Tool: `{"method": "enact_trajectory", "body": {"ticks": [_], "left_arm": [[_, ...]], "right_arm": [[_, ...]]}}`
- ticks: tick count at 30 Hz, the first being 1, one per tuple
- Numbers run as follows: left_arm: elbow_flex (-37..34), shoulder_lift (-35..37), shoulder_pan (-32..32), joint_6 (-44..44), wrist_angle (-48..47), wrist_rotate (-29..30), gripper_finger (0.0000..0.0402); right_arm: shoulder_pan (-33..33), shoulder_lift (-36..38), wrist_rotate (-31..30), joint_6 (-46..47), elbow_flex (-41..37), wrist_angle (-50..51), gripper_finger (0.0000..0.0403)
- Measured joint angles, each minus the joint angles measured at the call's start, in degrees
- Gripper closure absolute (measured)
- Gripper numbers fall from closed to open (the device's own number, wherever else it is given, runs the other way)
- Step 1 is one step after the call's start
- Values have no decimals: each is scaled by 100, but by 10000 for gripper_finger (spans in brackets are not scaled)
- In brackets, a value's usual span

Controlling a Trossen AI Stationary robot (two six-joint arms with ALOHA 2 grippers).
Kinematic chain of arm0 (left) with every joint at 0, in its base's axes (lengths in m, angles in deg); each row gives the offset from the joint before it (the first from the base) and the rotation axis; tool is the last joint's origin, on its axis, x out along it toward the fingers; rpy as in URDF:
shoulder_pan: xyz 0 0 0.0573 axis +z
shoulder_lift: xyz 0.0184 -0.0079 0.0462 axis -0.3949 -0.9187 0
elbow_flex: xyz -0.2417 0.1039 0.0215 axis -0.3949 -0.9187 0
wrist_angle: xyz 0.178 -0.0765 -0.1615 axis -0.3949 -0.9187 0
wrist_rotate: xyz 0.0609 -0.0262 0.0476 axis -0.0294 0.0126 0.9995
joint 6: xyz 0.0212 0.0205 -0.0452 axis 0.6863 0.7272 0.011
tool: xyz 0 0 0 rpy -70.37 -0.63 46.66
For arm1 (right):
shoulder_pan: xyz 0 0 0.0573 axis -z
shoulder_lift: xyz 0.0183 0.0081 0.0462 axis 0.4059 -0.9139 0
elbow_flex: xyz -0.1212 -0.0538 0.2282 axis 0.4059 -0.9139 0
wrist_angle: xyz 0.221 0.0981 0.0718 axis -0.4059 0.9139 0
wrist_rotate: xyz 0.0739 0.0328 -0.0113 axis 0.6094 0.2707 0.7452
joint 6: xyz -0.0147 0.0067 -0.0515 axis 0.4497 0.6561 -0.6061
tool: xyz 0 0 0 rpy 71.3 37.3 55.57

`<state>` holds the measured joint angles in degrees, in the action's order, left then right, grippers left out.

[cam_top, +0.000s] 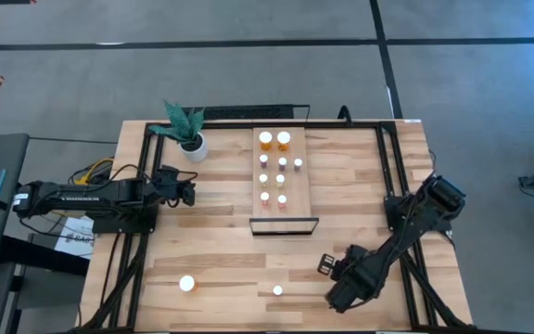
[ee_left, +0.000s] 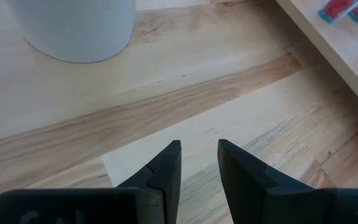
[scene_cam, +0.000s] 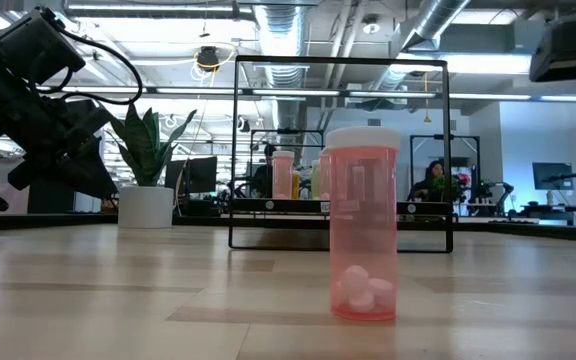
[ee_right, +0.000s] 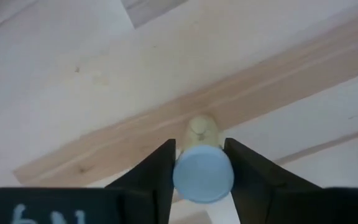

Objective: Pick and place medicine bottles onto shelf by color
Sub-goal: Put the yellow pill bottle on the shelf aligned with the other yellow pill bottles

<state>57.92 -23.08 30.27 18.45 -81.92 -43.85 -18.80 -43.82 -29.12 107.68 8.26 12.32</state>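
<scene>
As the right end effector (ee_right: 197,163) clamps a pale bottle (ee_right: 202,168) just beside the shelf (cam_top: 284,186) frame end, for lifting | left end effector (ee_left: 199,163) slightly open, idle near plant pot (cam_top: 194,146) | orange bottle (cam_top: 186,284) unsorted on desk (cam_top: 221,250)

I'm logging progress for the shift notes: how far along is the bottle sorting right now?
Mostly done: about ten medicine bottles already stand on the shelf. In hand: the right gripper, near the table's front edge, has its fingers on either side of a small pale bottle. Left: that bottle, plus a small white-capped bottle and a larger orange bottle on the table. The left gripper waits slightly open beside the plant pot.
</scene>
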Motion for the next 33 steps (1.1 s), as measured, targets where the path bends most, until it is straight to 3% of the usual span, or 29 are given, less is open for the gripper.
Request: {"method": "enact_trajectory", "body": {"ticks": [4,14,25,33], "left_arm": [[2,1,-1,0,-1,-2,310],[0,2,-2,0,0,-2,310],[0,2,-2,0,-14,-4,310],[0,2,-2,0,-13,-2,310]], "right_arm": [[161,-4,9,-4,46,169,240],[781,136,9,-879,428,1588,273],[1082,1069,-583,-1006,330,3062,271],[1771,1641,-660,-1463,273,3304,273]]}}
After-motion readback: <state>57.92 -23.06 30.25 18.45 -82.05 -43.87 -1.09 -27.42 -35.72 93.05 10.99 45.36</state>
